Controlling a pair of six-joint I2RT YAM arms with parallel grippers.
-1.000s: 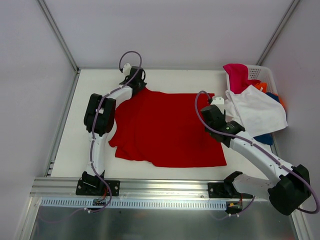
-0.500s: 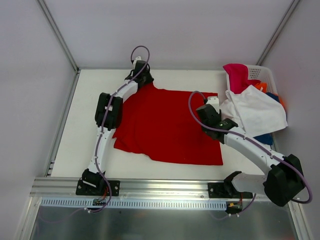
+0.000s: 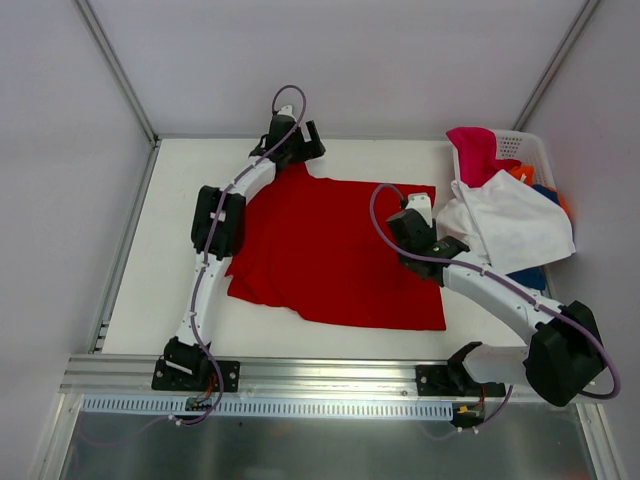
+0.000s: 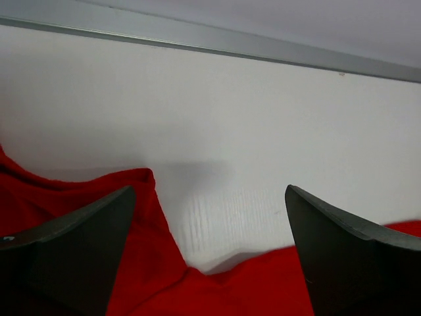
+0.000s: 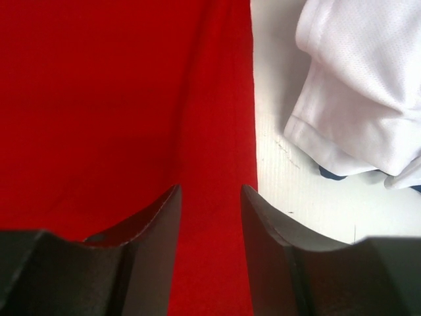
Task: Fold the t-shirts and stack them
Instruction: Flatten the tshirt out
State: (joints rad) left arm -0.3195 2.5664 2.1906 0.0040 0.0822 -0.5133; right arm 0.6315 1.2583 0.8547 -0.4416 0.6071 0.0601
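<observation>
Between the two grippers, the red t-shirt (image 3: 330,250) lies spread flat on the table (image 3: 170,230); one short sleeve points out on the left arm's side, and the cloth is lightly creased along that edge.

Left gripper (image 3: 305,140) sits at the shirt's far corner; jaws wide apart, nothing held. In the left wrist view bare table shows between and ahead of the jaws; a red peak of cloth lies just beside one finger, and more red runs under the other; a notch of white table separates the two.

Right gripper (image 3: 443,245) sits over the shirt's opposite edge; jaws parted by a narrow gap, gripping nothing. In the right wrist view flat red cloth shows in the gap; the shirt's straight edge runs just ahead of the outer finger.

Outward of that finger, past a strip of bare table, lies the white t-shirt (image 3: 515,225); it does not touch the red one; it drapes from the basket (image 3: 525,143) onto the table. A blue t-shirt (image 3: 530,275) peeks from under its near hem. Beyond the right jaws, at the table's far corner, the basket also holds a magenta pink t-shirt (image 3: 475,150), hung over its rim, and an orange t-shirt (image 3: 521,172), mostly hidden by the white.
</observation>
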